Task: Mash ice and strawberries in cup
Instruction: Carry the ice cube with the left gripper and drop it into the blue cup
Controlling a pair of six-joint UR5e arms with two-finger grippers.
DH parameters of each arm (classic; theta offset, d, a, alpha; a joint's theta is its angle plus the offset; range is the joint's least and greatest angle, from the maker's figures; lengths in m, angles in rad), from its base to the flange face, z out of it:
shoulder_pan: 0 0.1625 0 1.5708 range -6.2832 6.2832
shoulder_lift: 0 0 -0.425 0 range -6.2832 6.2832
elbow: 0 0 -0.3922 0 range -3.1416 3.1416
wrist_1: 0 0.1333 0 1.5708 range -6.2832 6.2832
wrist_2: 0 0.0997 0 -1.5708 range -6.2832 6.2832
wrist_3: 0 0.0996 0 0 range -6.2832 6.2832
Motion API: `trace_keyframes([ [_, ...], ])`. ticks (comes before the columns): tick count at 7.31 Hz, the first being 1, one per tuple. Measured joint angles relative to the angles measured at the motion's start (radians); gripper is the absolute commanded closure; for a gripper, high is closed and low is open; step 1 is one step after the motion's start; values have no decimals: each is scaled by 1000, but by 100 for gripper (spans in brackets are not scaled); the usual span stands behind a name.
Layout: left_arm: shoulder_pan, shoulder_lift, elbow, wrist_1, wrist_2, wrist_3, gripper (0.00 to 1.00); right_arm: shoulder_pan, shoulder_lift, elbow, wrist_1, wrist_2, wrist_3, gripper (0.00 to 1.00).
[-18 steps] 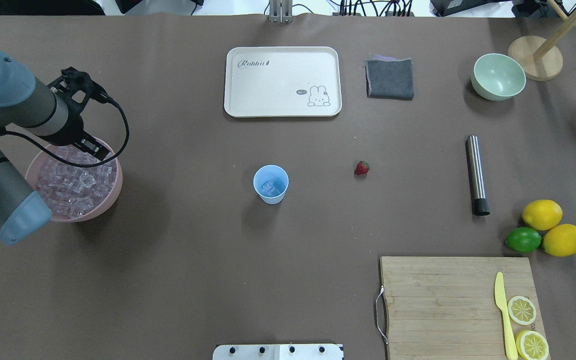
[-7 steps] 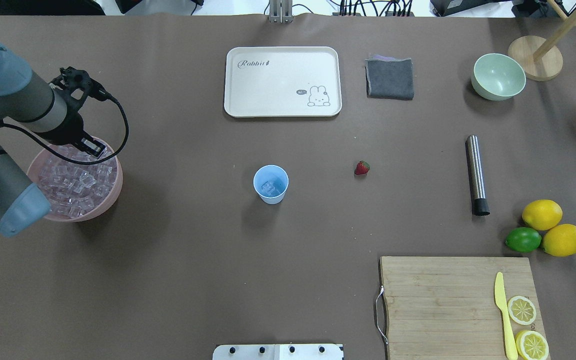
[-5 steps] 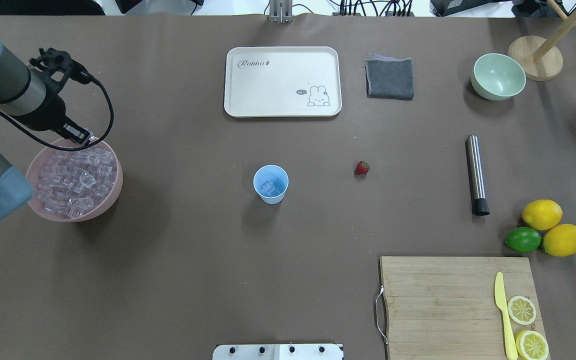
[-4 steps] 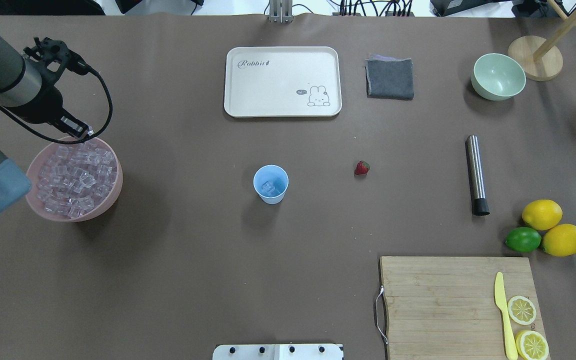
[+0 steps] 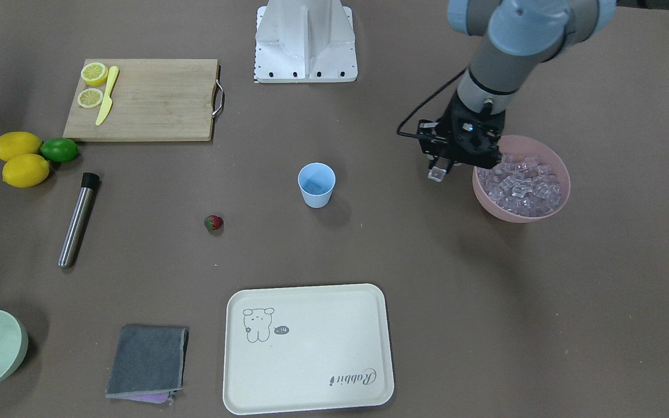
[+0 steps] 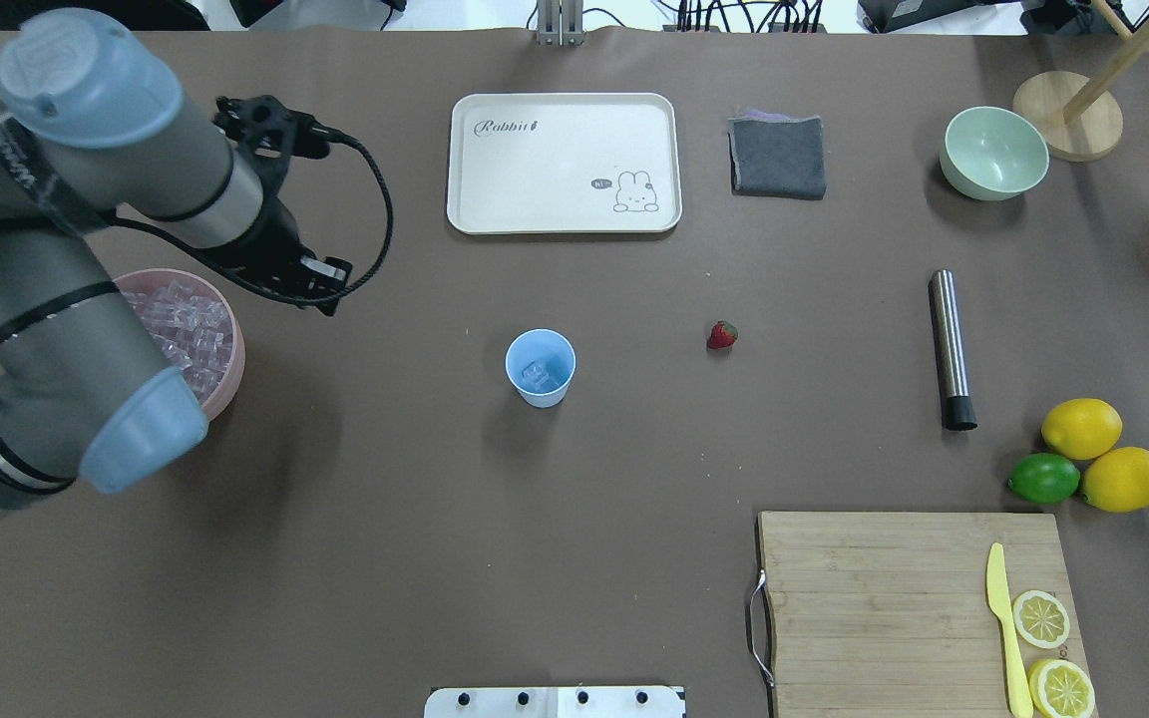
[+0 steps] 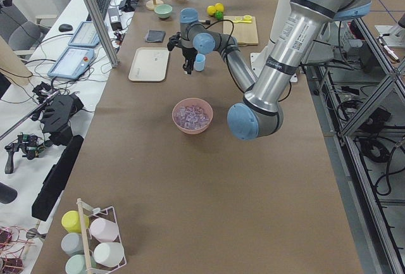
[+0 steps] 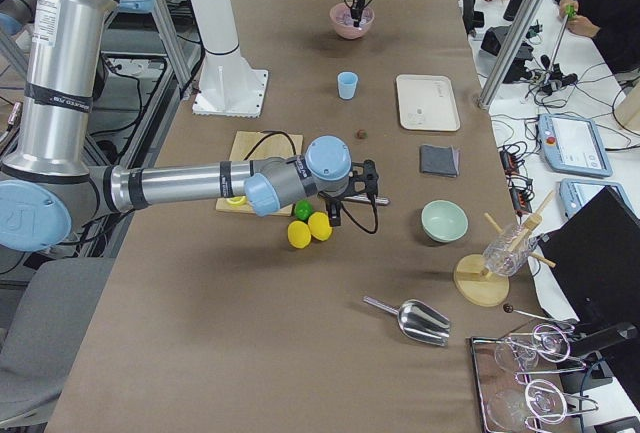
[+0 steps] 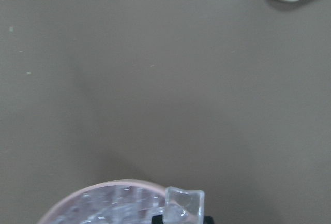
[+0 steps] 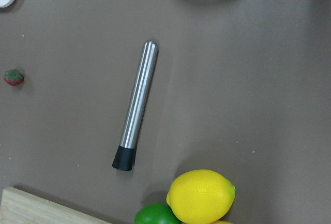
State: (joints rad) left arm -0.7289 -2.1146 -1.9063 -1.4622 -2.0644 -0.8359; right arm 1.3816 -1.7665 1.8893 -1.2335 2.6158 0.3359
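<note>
The light blue cup (image 6: 540, 367) stands mid-table with an ice cube (image 6: 535, 376) inside; it also shows in the front-facing view (image 5: 316, 184). My left gripper (image 5: 439, 170) is shut on one clear ice cube (image 5: 437, 174), held above the table between the pink bowl of ice (image 5: 561, 200) and the cup. The left wrist view shows the held cube (image 9: 184, 206) over the bowl's rim (image 9: 103, 189). The red strawberry (image 6: 722, 335) lies right of the cup. My right gripper (image 8: 366, 189) hovers near the lemons, and it is open.
A steel muddler (image 6: 951, 349) lies right of the strawberry. Two lemons (image 6: 1081, 427) and a lime (image 6: 1043, 478) sit by the cutting board (image 6: 884, 608) with a yellow knife and lemon slices. A white tray (image 6: 563, 163), grey cloth (image 6: 778, 156) and pale green bowl (image 6: 993, 152) are at the back.
My left gripper rose from the pink bowl shut on an ice cube and swung right, toward the cup. The cup, strawberry and muddler have not moved.
</note>
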Motion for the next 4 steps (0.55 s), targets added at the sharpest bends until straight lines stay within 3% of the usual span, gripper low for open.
trace_keyframes([
  [2,141,-106,48,-4,96,-187,100,-39,74,-5,-1,-4,97,0],
  [4,202,-211,150,-21,144,-276,100,-101,146,-6,4,-12,223,0],
])
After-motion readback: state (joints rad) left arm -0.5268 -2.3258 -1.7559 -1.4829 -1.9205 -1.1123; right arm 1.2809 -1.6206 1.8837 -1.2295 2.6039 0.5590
